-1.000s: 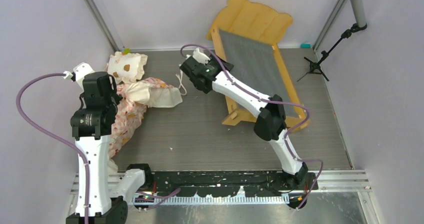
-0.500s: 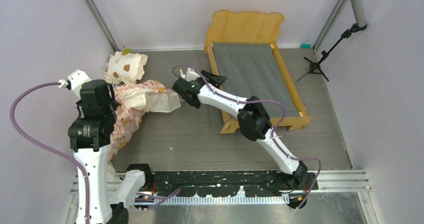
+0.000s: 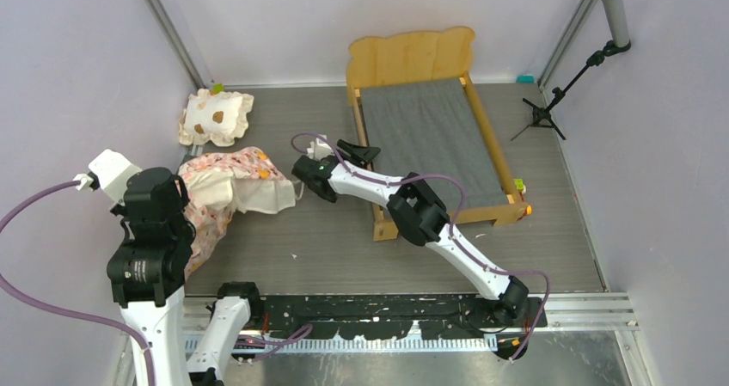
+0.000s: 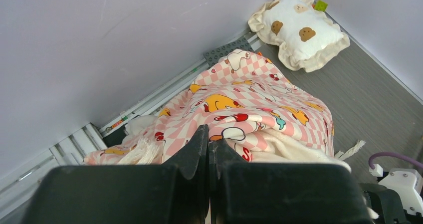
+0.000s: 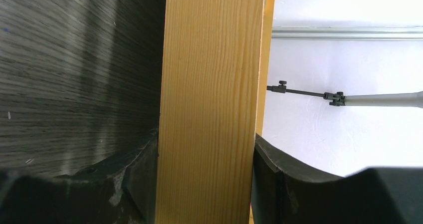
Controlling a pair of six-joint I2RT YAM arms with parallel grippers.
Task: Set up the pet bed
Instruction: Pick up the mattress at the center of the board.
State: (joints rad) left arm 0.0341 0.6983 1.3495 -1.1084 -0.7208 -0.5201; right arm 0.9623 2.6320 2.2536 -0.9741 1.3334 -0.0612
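The pet bed's light-wood frame [image 3: 411, 55] with its dark base [image 3: 425, 141] lies flat at the back centre, with no mattress in it. My right gripper [image 3: 354, 156] is shut on the frame's left side rail [image 5: 209, 109], one finger on each face of the board. The pink checkered mattress [image 3: 225, 188] lies bunched at the left, its cream underside showing. In the left wrist view my left gripper [image 4: 208, 134] is shut, its tips pinching the raised checkered fabric [image 4: 249, 99].
A cream ruffled pillow [image 3: 217, 115] with brown spots lies at the back left by the wall. A microphone stand [image 3: 550, 111] stands at the back right corner. Walls close in the left, back and right sides. A metal rail [image 3: 387, 304] runs along the near edge.
The bed frame has swung from a slant to square with the table and shifted left with my right gripper. My left arm drew back toward the near left, and the mattress bunched after it.
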